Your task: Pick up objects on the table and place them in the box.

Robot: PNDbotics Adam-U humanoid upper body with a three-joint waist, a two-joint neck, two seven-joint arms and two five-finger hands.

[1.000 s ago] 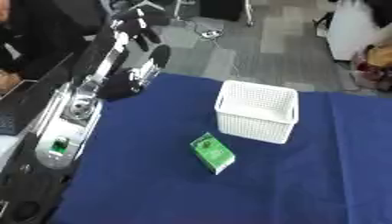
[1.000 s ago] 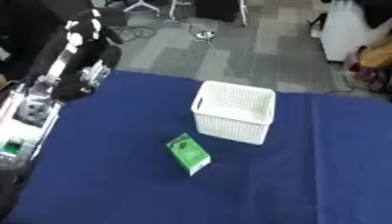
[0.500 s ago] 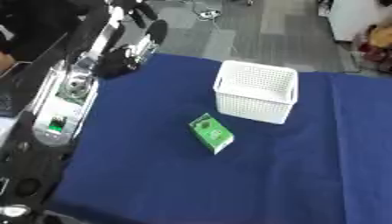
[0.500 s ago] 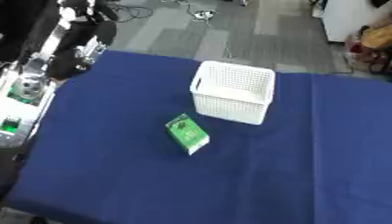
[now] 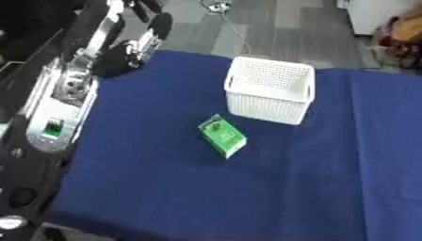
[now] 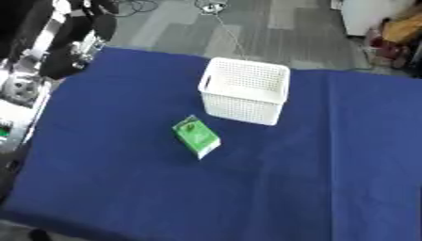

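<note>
A small green carton [image 5: 223,137] lies on its side on the blue-covered table [image 5: 198,193], near the middle. Just behind it and to its right stands a white perforated basket [image 5: 265,105], upright, with nothing showing inside. My left arm [image 5: 70,89] runs up the view's left edge, outside the table. Its black hand [image 5: 153,32] hangs over the table's far left corner, well away from the carton and the basket, and holds nothing that I can see. My right hand shows in neither view.
Grey floor with a cable [image 5: 224,18] lies beyond the table's far edge. A white cabinet [image 6: 362,16] and some coloured items [image 6: 402,33] stand at the far right. The blue cloth stretches out to the front and right of the basket.
The whole picture has shifted, so the camera has moved. The carton and the basket keep their places relative to each other. The left hand stays by the far left corner.
</note>
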